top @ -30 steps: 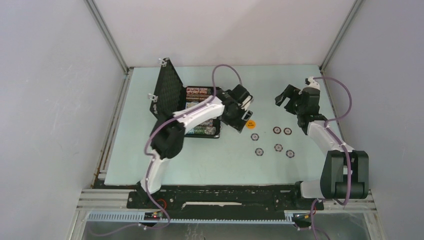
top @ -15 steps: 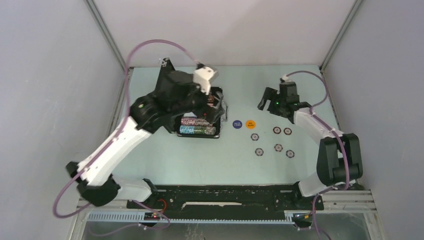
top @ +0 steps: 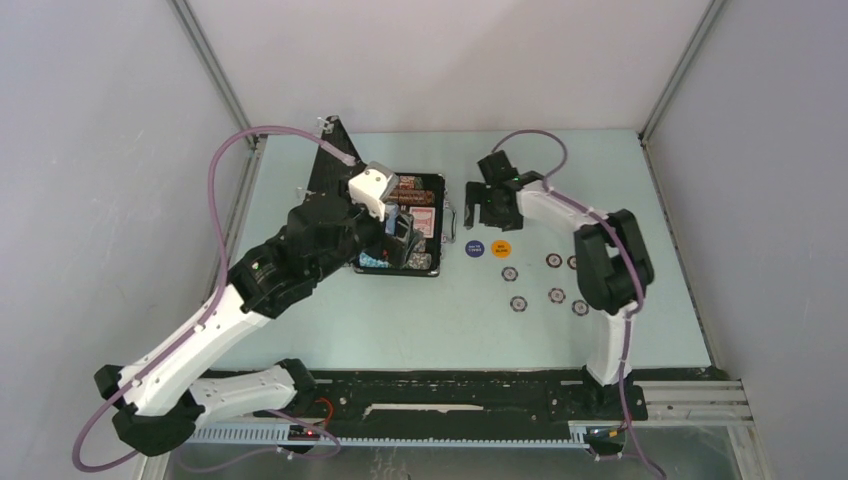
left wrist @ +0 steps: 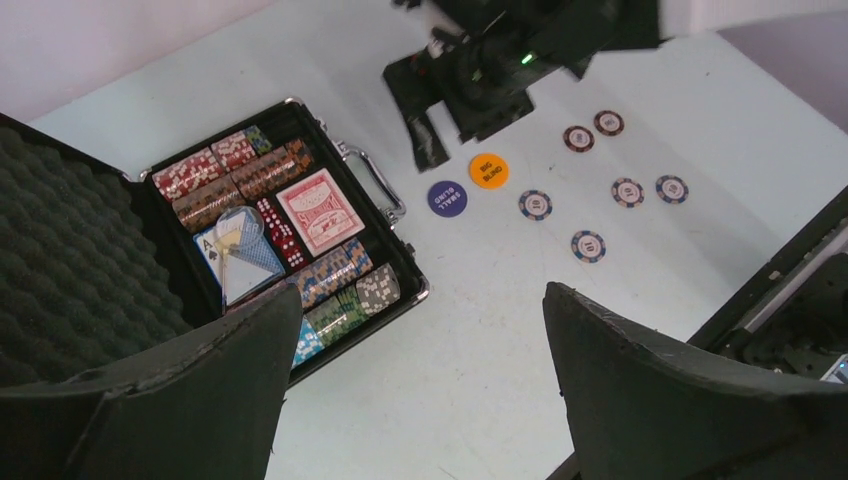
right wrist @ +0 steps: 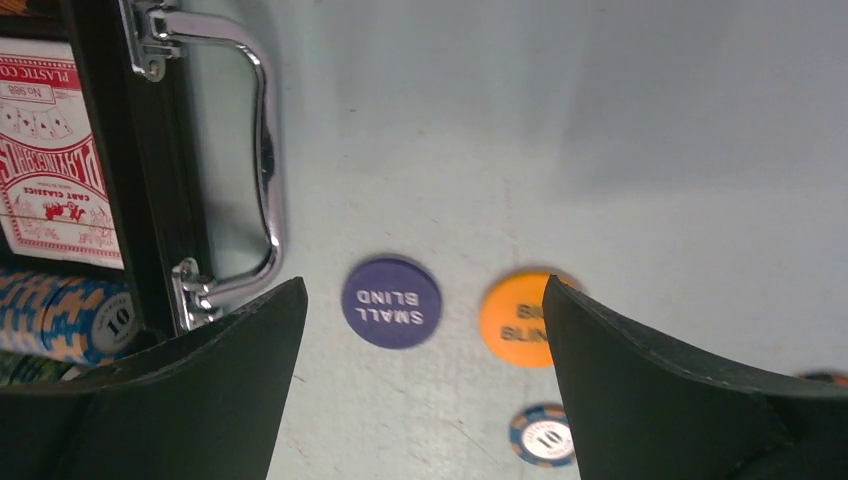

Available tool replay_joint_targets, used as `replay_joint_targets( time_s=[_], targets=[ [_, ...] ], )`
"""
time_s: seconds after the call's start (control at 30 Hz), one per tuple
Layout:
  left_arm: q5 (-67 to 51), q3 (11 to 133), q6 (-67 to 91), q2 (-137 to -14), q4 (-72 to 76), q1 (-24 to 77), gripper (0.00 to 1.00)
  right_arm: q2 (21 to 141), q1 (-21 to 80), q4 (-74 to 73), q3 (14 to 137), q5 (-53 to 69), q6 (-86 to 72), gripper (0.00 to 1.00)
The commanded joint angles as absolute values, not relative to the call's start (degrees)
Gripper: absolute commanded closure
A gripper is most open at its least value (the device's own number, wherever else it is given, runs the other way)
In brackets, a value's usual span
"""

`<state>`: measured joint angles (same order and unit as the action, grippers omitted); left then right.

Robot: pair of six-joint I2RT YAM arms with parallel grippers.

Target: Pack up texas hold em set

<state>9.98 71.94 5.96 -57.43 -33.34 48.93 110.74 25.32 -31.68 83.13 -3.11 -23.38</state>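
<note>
The black case [top: 441, 225] lies open at the table's back left, lid [top: 335, 170] upright. It holds rows of multicoloured chips [left wrist: 340, 275] and the red-backed deck [left wrist: 320, 210], which also shows in the right wrist view [right wrist: 55, 160]. The silver handle [right wrist: 262, 150] faces right. The blue button [top: 475, 248] and orange button [top: 501, 248] lie just right of it. Several small dark chips [top: 556, 295] lie further right. My left gripper [top: 398, 238] hangs open and empty, high over the case. My right gripper [top: 488, 208] is open, low over the blue button [right wrist: 391, 302].
Foam lines the lid [left wrist: 70, 230]. A face-up ace card [left wrist: 240, 255] and red dice [left wrist: 275, 225] lie in the case. Grey enclosure walls and metal posts [top: 215, 70] ring the table. A black rail [top: 450, 395] runs along the near edge.
My left arm has drawn back from beside the buttons and risen over the case. My right gripper has swung left from the far right side to the buttons by the handle.
</note>
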Motion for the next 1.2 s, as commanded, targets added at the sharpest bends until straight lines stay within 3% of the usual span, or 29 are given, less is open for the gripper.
replay_joint_targets(
  time_s=[0.0, 0.3, 0.83, 1.17],
  targets=[
    [13.1, 70.9, 5.0, -54.5, -27.5, 49.8, 0.04, 116.2, 30.0, -39.1, 91.1, -9.0, -23.4, 0.03],
    [14.5, 70.7, 4.3, -53.9, -27.6, 50.0, 0.04, 119.1, 31.4, -43.7, 93.8, -6.0, -21.5, 0.15],
    [16.6, 71.1, 3.0, -56.8, -28.4, 50.0, 0.04, 121.9, 31.6, -41.7, 93.3, -5.3, -19.7, 0.18],
    [16.8, 84.1, 8.1, -59.6, -41.5, 50.9, 0.01, 122.6, 32.5, -41.2, 94.2, -5.8, -19.7, 0.22]
  ],
)
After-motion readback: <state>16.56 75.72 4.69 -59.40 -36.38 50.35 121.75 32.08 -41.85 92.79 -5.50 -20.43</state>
